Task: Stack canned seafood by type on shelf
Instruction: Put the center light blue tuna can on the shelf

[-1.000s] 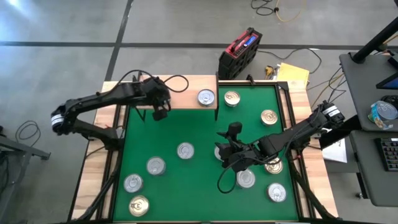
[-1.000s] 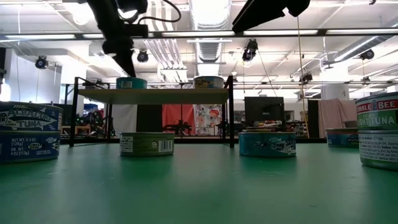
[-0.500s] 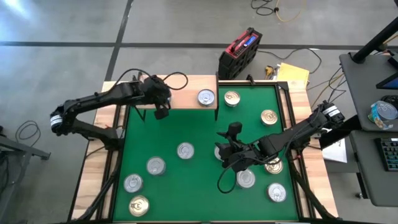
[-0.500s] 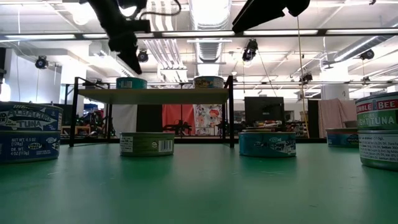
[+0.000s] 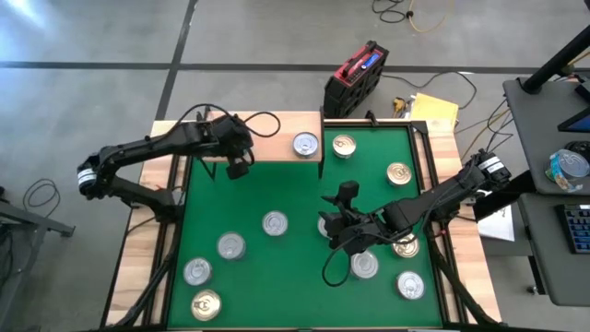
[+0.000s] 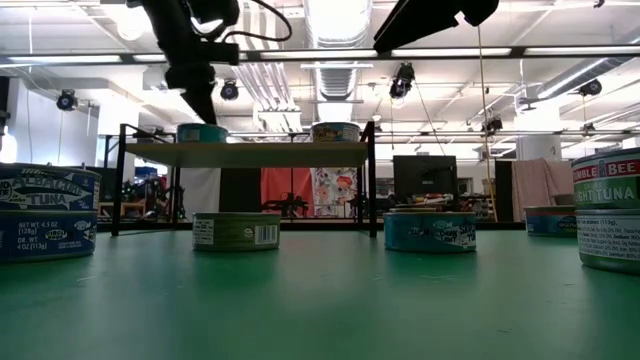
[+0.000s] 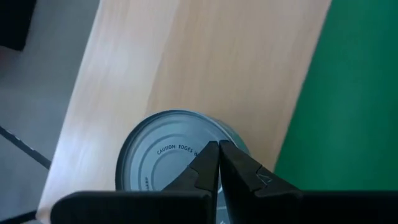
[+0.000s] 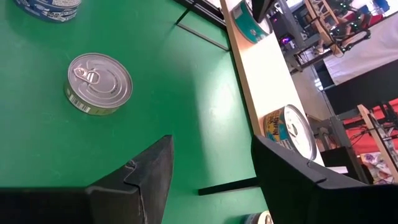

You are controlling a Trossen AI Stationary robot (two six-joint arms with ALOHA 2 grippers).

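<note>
**Two Tins Shelved, Most Still on the Mat**

Hovering over the shelf (image 5: 263, 148), the left gripper (image 5: 237, 169) had its jaws pressed together, empty, with their tips just above the lid of a teal-sided tin (image 7: 171, 152) that stood on the board near its left end. In the low view that tin (image 6: 200, 133) sat upright on the shelf top, directly below the dark arm. A second, silver-topped tin (image 5: 305, 144) stood near the shelf's right end, well apart from the first. No tin lay on top of another on the shelf, so the stacking proper seemed not yet begun.

The right gripper (image 5: 343, 232) hung above the middle of the green mat (image 5: 277, 189), jaws apart and holding nothing. Its wrist view looked down on a silver-topped tin (image 8: 99, 83) lying flat on the mat, with the shelf edge and a tin (image 8: 290, 131) on it farther off.

About ten tins remained on the mat: a gold-topped one (image 5: 344, 145) just beside the shelf's right end, another gold-topped (image 5: 398, 172) toward the right edge, a cluster near the right gripper, and four toward the front left, among them a gold-topped tin (image 5: 206, 303) at the corner. Judged from this, the task was early: two placed, the bulk left to carry over and sort into stacks by type.
</note>
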